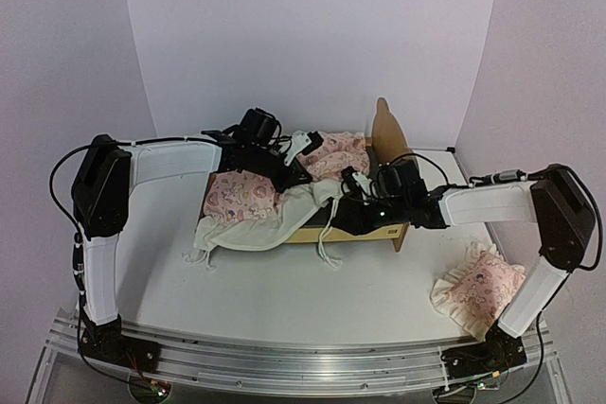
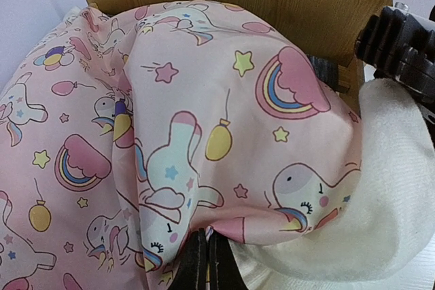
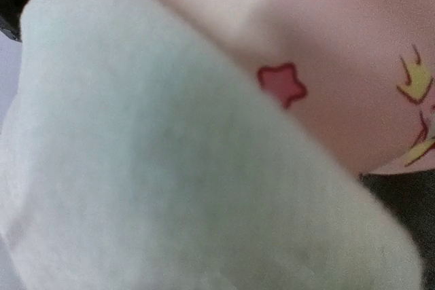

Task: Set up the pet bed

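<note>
The pet bed (image 1: 383, 231) stood mid-table, its headboard (image 1: 386, 130) upright at one end. The pink unicorn cover (image 1: 241, 198) lay heaped over the frame. It was bunched up against the headboard, and at the end far from the headboard its cream fleece underside (image 1: 284, 219) was turned up and spilling over the rail.

The left gripper (image 1: 292, 174) sat over the cover a little way out from the headboard. In its wrist view its fingers (image 2: 207, 263) were pressed together, seemingly pinching a fold of the pink cloth. The right gripper (image 1: 352, 188) was buried in fabric closer to the headboard. Its wrist view showed only fleece and print, so I could not tell how its fingers stood.

The step in hand looked like spreading the cover flat with the print up. To do it well, the pinch should stay on a single layer near the hem, not on a doubled fold. The cloth should be drawn away from the headboard low and slowly, so that the light frame did not slide or tip. The other arm should anchor the edge nearest the headboard. The ruffled pillow (image 1: 478, 292) lay well away from the headboard, and it looked like the last piece to place.
</note>
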Robot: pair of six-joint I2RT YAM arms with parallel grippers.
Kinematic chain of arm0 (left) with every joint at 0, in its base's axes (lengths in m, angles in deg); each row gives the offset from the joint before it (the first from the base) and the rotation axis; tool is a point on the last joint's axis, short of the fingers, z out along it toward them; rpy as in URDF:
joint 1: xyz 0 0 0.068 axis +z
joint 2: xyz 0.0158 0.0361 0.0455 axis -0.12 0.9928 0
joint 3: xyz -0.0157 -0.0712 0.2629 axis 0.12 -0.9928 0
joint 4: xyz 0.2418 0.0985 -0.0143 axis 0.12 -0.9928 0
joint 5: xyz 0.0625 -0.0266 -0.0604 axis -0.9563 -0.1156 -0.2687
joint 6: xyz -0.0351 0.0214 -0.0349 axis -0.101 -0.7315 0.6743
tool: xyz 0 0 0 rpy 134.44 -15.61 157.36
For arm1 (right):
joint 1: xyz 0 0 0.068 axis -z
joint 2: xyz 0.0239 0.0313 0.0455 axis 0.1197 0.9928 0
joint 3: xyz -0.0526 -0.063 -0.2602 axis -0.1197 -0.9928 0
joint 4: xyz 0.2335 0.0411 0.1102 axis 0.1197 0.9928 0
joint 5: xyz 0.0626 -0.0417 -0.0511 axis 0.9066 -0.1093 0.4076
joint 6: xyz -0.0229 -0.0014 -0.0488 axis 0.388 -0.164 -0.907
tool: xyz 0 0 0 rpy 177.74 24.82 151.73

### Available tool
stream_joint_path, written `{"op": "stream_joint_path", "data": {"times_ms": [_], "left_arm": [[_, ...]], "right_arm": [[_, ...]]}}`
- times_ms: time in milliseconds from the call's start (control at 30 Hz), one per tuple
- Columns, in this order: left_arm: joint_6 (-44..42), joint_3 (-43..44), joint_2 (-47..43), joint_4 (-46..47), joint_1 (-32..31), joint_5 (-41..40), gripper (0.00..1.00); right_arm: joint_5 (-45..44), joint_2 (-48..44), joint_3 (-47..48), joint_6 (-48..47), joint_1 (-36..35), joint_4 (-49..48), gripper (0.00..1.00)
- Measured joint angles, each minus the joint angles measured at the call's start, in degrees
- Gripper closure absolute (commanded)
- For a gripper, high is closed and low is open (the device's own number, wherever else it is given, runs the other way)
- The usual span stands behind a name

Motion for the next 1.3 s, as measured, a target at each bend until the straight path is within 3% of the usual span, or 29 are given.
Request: {"op": "stream_joint_path", "data": {"times_ms": [367,567,1067,1167,1300], "left_arm": [[0.0,0.0,0.0,0.0,0.0,0.0,1.00],[-0.3,-0.5,-0.1,0.3,0.0,0.0,1.00],[-1.3,-1.9,-0.8,1.0,0.4,0.0,1.00],[-1.4,-1.9,-0.9,1.0,0.4,0.0,1.00],[-1.5,-1.9,-0.9,1.0,0.4,0.0,1.00]], "right_arm": [[2.0,0.4,-0.3,2.2,0.0,-0.6,0.99],[-0.2,-0.8,-0.2,1.9,0.0,1.6,1.00],[-16.5,-10.0,12.0,-8.0,-0.2,23.1,1.00],[-13.4,-10.0,15.1,-10.7,-0.1,25.8,1.00],[-1.2,-9.5,18.9,-11.6,-0.1,27.4,1.00]]}}
